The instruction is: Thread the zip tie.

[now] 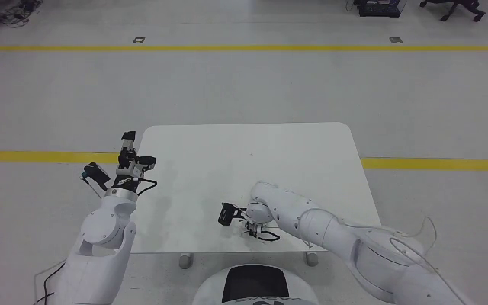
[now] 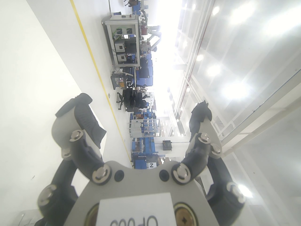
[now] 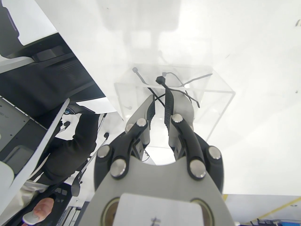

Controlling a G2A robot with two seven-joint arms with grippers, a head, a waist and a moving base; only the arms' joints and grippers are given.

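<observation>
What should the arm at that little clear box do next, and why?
Probably close the right end effector, down at the clear box. A black zip tie lies right at its end, and the left end effector hangs open by the table's other edge.

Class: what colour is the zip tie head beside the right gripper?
Black. The zip tie head shows best in the right wrist view.

Left gripper [image 2: 141, 104] spread wide apart, yellow floor line [image 2: 94, 59] beyond
</observation>
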